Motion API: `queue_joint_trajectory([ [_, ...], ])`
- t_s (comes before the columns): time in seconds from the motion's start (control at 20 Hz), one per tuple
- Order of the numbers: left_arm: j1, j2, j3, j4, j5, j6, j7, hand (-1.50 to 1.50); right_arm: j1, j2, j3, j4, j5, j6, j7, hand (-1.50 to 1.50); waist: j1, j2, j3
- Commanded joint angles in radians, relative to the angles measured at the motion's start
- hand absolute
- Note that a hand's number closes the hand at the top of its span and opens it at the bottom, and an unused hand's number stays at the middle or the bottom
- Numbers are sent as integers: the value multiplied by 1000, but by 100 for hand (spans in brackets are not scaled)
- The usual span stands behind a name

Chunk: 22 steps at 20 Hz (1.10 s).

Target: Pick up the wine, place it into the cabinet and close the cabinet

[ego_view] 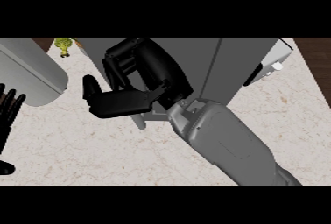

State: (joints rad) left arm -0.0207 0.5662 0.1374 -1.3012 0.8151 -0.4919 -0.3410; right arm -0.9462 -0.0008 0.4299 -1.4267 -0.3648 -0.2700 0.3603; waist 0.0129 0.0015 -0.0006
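One right hand (139, 72) is curling its fingers up against the cabinet (213, 65); left hand (8, 113), fingers straight, is resting well left of it.

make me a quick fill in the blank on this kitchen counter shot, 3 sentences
1. The right hand reaches toward the grey ____.
2. The left hand rests at the view's ____ edge, fingers up.
3. The marbled counter is ____ in colour.

Missing words: cabinet; left; beige

Matt grey cabinet (239, 65); speckled stone-look counter (77, 148).
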Motion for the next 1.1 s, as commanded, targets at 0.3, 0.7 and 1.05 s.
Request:
queue_joint_trajectory([
  [0.3, -16, -24, 30, 34, -18, -40, 6, -150, 6, -36, -115, 234, 32, 165, -150, 150, 0, 3, 0],
  [0.7, -34, -23, 20, 35, -20, -48, 31, -150, -18, -121, -185, 304, 33, 240, -222, 150, 5, 8, 0],
  [1.05, -74, -21, 17, -13, 8, -20, 81, -150, -37, -90, -166, 370, 67, 239, -258, 150, 17, 9, 1],
])
